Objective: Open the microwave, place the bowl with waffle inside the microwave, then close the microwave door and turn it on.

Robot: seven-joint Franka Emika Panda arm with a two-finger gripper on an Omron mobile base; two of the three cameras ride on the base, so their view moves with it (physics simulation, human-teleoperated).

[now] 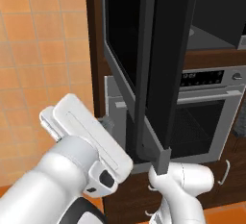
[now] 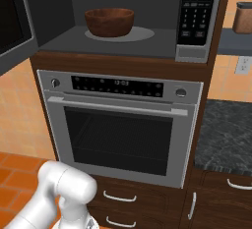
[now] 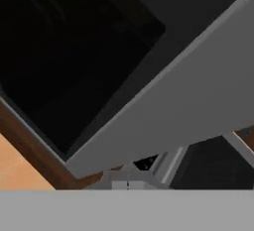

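Microwave (image 2: 123, 16) open, brown bowl (image 2: 109, 21) inside, dark wood surround.

The microwave door (image 1: 158, 59) runs off the top edge of the left base view and covers most of the cavity behind it. In the right base view the bowl (image 2: 109, 21) stands inside the microwave (image 2: 147, 41), its contents hidden by the rim. A brown jar (image 2: 243, 17) is cut by the right edge.
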